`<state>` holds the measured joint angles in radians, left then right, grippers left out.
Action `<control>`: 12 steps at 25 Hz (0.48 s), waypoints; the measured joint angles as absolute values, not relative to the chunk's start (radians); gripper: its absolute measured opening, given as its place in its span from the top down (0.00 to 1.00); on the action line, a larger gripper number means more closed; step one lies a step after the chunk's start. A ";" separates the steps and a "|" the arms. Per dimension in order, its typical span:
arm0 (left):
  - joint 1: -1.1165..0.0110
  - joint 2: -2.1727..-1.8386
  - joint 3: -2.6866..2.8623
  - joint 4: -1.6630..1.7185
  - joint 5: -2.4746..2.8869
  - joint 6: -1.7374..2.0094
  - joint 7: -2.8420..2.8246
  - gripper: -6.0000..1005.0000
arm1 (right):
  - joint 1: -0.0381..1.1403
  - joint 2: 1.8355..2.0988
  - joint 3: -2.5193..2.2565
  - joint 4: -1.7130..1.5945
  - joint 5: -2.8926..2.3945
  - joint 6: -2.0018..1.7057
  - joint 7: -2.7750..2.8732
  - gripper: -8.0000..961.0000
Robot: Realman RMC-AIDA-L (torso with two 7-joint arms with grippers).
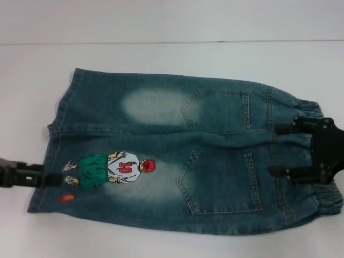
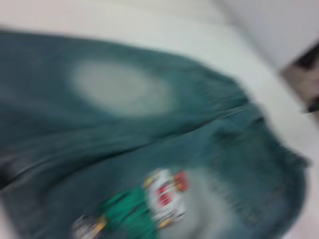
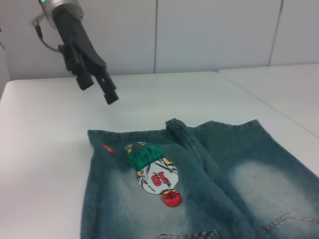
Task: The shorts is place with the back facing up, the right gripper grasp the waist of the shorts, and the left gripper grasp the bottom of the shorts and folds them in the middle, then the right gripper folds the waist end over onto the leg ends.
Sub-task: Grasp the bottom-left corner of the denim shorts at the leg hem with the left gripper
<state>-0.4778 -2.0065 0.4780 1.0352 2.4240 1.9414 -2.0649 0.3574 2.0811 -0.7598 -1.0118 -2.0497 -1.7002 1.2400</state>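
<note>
Blue denim shorts (image 1: pixel 177 156) lie flat with the back pockets up, elastic waist (image 1: pixel 325 201) at the right and leg ends (image 1: pixel 54 142) at the left. An embroidered player figure (image 1: pixel 110 169) marks the near leg. My right gripper (image 1: pixel 279 150) is over the waistband, open, with one finger on each side of the centre seam. Open as well, my left gripper (image 1: pixel 45 176) sits at the hem of the near leg. The right wrist view shows that left gripper (image 3: pixel 99 89) raised above the table beyond the leg ends (image 3: pixel 174 130). The left wrist view shows the shorts and part of the table.
The shorts rest on a white table (image 1: pixel 161 59) with bare surface all round them. Its far edge (image 1: pixel 172 42) runs across the back. A white tiled wall (image 3: pixel 214 35) stands behind the table on the left arm's side.
</note>
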 joint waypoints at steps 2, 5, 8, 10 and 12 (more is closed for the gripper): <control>-0.480 -2.003 0.505 1.077 2.457 1.934 -2.146 0.07 | 0.357 2.081 -0.747 -1.012 -2.050 -1.700 1.234 0.05; -0.490 -2.003 0.558 1.106 2.522 1.916 -2.232 0.07 | 0.357 2.082 -0.730 -1.012 -2.050 -1.700 1.225 0.05; -0.508 -2.008 0.609 1.106 2.612 1.869 -2.277 0.07 | 0.357 2.082 -0.725 -1.010 -2.050 -1.690 1.220 0.05; -0.520 -2.018 0.636 1.099 2.663 1.837 -2.288 0.07 | 0.357 2.082 -0.725 -1.010 -2.051 -1.684 1.220 0.05; -0.528 -2.031 0.663 1.094 2.703 1.813 -2.292 0.07 | 0.357 2.082 -0.725 -1.011 -2.051 -1.683 1.220 0.05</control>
<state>-0.5280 -2.0310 0.6631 1.0938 2.7033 1.8130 -2.2918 0.3574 2.0824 -0.7253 -1.0110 -2.0508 -1.6834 1.2200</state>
